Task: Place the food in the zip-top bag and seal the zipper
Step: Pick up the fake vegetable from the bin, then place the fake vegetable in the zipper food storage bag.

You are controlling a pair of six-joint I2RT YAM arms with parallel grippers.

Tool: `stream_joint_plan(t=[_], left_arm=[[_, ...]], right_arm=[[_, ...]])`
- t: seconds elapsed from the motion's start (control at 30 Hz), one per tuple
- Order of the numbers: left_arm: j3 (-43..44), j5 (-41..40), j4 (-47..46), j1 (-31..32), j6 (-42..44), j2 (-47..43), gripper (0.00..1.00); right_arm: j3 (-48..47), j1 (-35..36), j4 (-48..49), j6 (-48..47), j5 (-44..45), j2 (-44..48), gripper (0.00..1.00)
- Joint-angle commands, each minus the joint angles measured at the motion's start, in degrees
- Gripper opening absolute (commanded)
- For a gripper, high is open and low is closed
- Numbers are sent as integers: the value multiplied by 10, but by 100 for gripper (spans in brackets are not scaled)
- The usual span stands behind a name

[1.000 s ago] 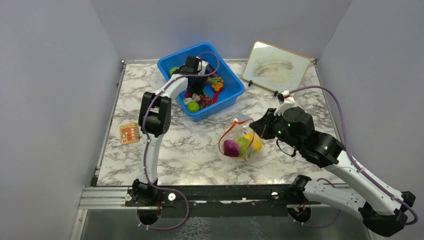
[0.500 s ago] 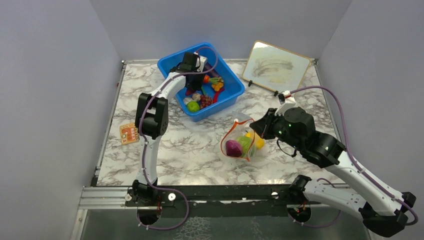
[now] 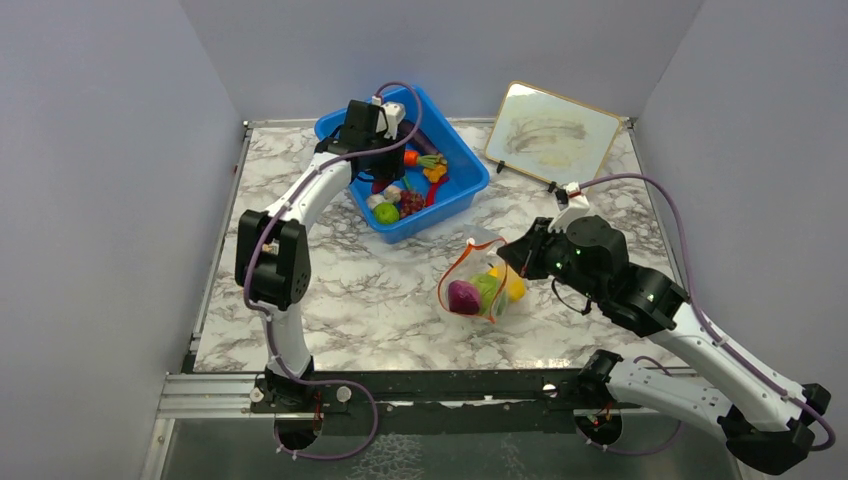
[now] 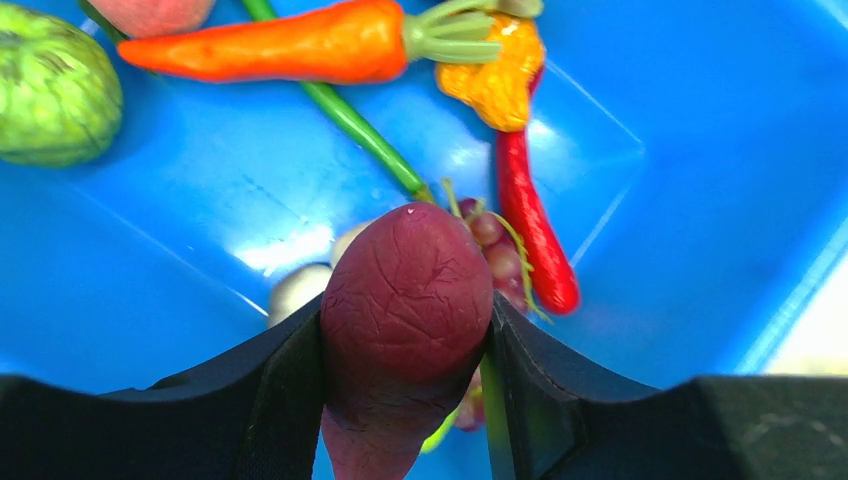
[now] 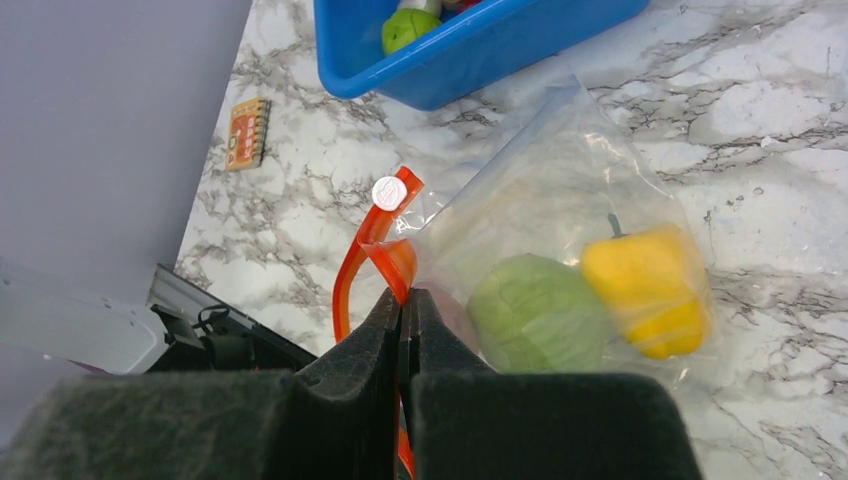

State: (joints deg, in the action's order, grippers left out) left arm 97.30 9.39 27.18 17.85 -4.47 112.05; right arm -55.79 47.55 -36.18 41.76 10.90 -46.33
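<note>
1. Left gripper [image 4: 405,345] pinches a dark red-purple wrinkled toy piece [image 4: 405,290] between both fingers, over the inside of the blue plastic bin [image 4: 200,200].
2. In the bin beneath it: orange toy carrot with a green top [image 4: 290,45], round green toy cabbage [image 4: 50,85], long red toy chili [image 4: 530,225], small orange-yellow piece [image 4: 495,85], and a thin green stalk [image 4: 350,120]. A cluster of purple grapes [image 4: 500,250] is partly hidden behind the held piece.
3. Right gripper [image 5: 405,300] has its fingers pressed together on the mouth edge of the clear crinkly plastic zip-top bag [image 5: 560,180], right at the thin red-orange zipper strip [image 5: 345,280].
4. The zipper is unsealed and the mouth gapes toward the left arm; a white round slider tab [image 5: 388,192] sits on the strip.
5. The bag lies on the white marble table [image 3: 350,290], near the bin but apart from it.
6. Inside the bag: green toy cabbage [image 5: 535,310], yellow toy pepper [image 5: 645,285], and a round purple piece [image 3: 462,296].
7. A small orange card [image 3: 258,266] lies by the table's left edge, and a framed whiteboard [image 3: 552,130] sits at the far right.
</note>
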Motion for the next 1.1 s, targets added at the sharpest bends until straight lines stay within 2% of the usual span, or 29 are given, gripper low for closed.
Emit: stream_joint_plan(t=[0.0, 0.37, 0.63, 0.87, 1.07], left_arm=[[-67, 83, -44, -1, -44, -79, 38], [-275, 229, -147, -1, -129, -282, 38], [-384, 313, -147, 2, -157, -404, 38], [-407, 354, -147, 40, -178, -463, 38], [-409, 312, -151, 123, -199, -475, 38]], right_arm=[[9, 0, 45, 16, -18, 9, 1], [14, 0, 56, 34, -32, -4, 1], [6, 0, 60, 28, -24, -23, 1], [1, 0, 66, 22, -30, -42, 1], [-1, 0, 73, 23, -33, -53, 1]])
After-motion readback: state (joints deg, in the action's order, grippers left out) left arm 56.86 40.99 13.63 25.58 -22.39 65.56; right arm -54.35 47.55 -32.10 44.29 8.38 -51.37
